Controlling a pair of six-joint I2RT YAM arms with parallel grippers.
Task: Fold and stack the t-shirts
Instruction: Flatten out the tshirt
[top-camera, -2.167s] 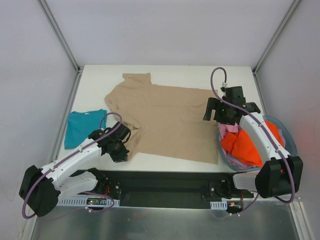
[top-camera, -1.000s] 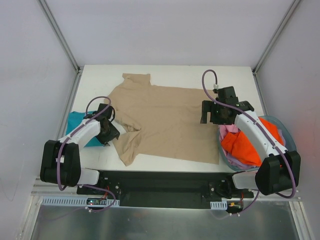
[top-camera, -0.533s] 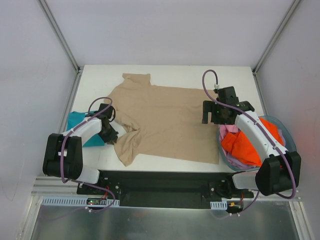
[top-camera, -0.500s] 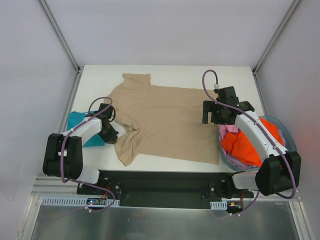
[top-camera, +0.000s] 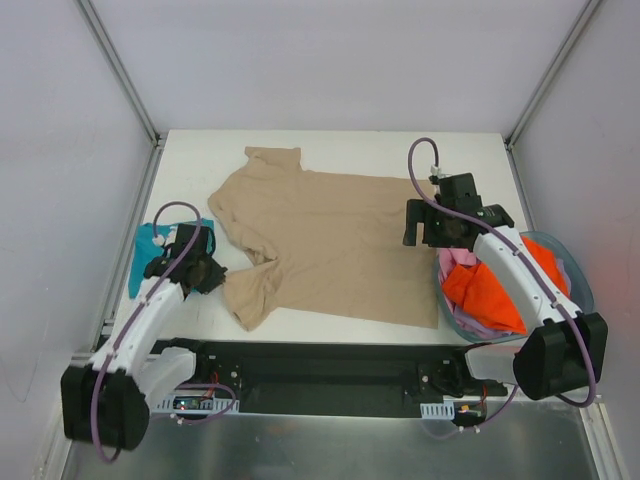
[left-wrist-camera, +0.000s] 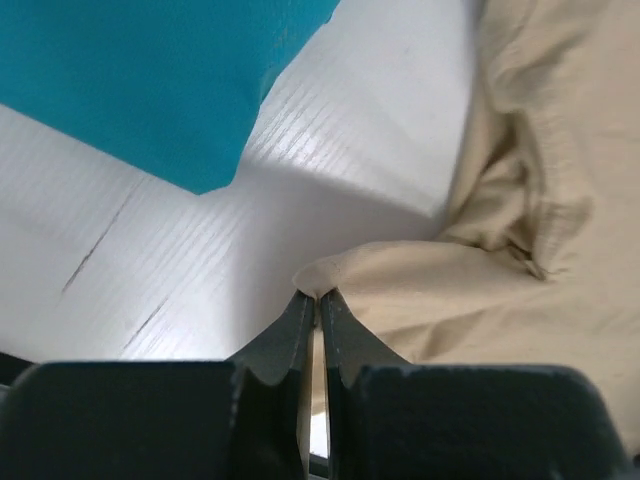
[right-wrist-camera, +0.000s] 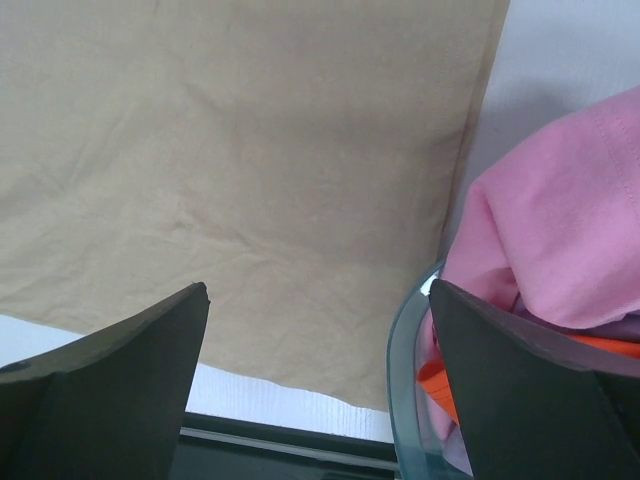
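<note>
A large tan t-shirt (top-camera: 330, 235) lies spread over the middle of the table. My left gripper (top-camera: 210, 277) is shut on the edge of its near-left sleeve; in the left wrist view the jaws (left-wrist-camera: 318, 298) pinch a fold of the tan t-shirt (left-wrist-camera: 520, 250). A folded teal t-shirt (top-camera: 148, 252) lies left of it, and also shows in the left wrist view (left-wrist-camera: 150, 80). My right gripper (top-camera: 425, 228) is open and empty above the tan t-shirt's right edge (right-wrist-camera: 250, 150). Orange (top-camera: 495, 290), pink (top-camera: 458, 262) and lavender (top-camera: 470, 318) t-shirts sit in the basket.
The round blue-grey basket (top-camera: 585, 290) stands at the near right; its rim (right-wrist-camera: 405, 350) is just right of my right gripper (right-wrist-camera: 318, 290), with pink cloth (right-wrist-camera: 560, 230) hanging over it. White walls enclose the table on three sides. The black arm-mount rail runs along the near edge.
My left gripper has moved left toward the teal t-shirt with the tan sleeve in it, drawing the sleeve outward. The right arm has barely moved.
</note>
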